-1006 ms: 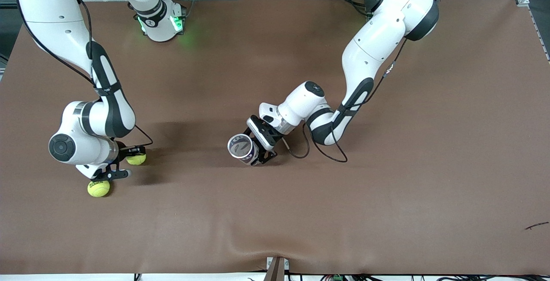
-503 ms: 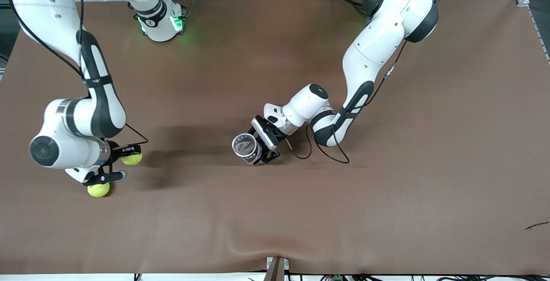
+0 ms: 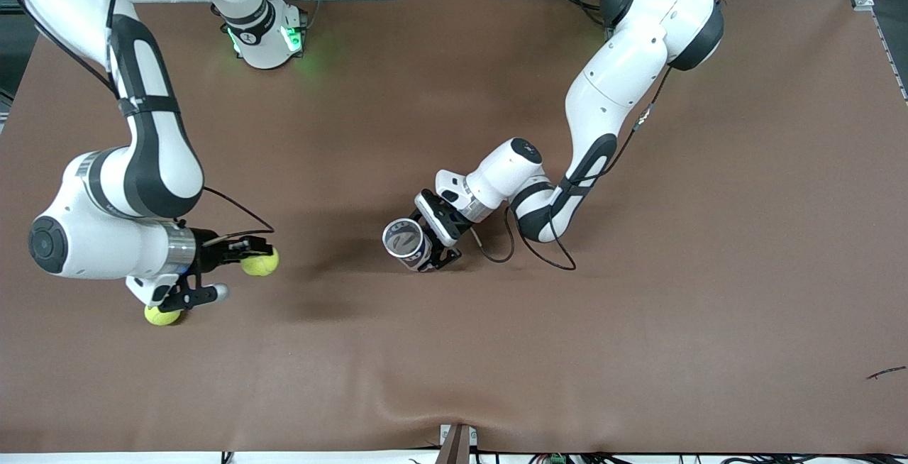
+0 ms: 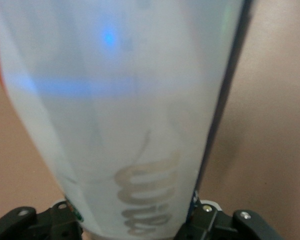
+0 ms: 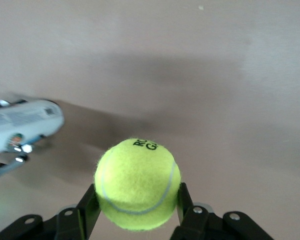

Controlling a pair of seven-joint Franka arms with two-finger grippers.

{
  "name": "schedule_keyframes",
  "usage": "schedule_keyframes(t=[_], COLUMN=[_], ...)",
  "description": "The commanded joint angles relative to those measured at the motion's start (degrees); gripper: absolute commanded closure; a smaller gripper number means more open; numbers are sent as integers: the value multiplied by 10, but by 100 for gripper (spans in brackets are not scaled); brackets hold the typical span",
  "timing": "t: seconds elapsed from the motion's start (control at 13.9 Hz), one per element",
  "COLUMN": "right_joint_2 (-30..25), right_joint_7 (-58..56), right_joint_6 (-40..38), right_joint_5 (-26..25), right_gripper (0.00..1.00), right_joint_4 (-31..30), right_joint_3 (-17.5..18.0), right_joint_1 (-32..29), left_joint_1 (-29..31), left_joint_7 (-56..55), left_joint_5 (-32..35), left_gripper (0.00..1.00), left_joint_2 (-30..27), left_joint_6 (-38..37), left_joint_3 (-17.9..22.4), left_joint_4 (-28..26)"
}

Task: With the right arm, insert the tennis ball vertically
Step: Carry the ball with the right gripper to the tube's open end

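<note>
1. The ball [image 3: 259,262] is off the worktop [image 3: 638,322] and clamped between the fingers of the right gripper [image 3: 245,255], which hangs over the right arm's end of the worktop. In the right wrist view the ball [image 5: 137,184] sits snug between the two fingers [image 5: 89,205], gripped at its sides.

2. So the pick-up looks done; the carry and the drop into the can are what is left.

3. The can [image 3: 404,242] is held upright near the middle of the worktop, its open mouth facing up, with the left gripper [image 3: 434,240] shut on its side. The left wrist view is filled by the can's pale wall [image 4: 130,125], which fits that grip.

4. The ball and the can are well apart, with bare worktop between them. The right arm [image 3: 142,166] would have to bring the ball above the mouth and lower it straight down, by my reckoning.

5. A second ball [image 3: 160,316] lies on the worktop under the right wrist, nearer to the front camera than the held one; nothing grips it.

6. The left arm [image 3: 610,102] appears to be just steadying the can.
</note>
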Motion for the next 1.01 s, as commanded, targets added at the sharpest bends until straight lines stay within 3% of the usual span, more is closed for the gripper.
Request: schedule_keyframes(t=[0.0,0.29,0.65,0.93], right_joint_2=[0,4,4,6], right_joint_7=[140,294,399,472], right_joint_6=[-4,-3,0,43], right_joint_5=[12,12,54,57], right_gripper=[94,94,94,94], right_joint_4=[33,69,87,93], right_joint_3=[-3,-2,-3,-3], right_joint_1=[56,108,149,190], left_joint_1=[-1,-1,0,1], left_joint_7=[-3,-4,-4,-4], left_joint_5=[14,14,13,13], left_gripper=[27,27,28,27], left_joint_2=[3,2,1,1], left_joint_6=[13,13,14,14], left_joint_3=[4,4,4,4], left_joint_4=[6,8,8,8])
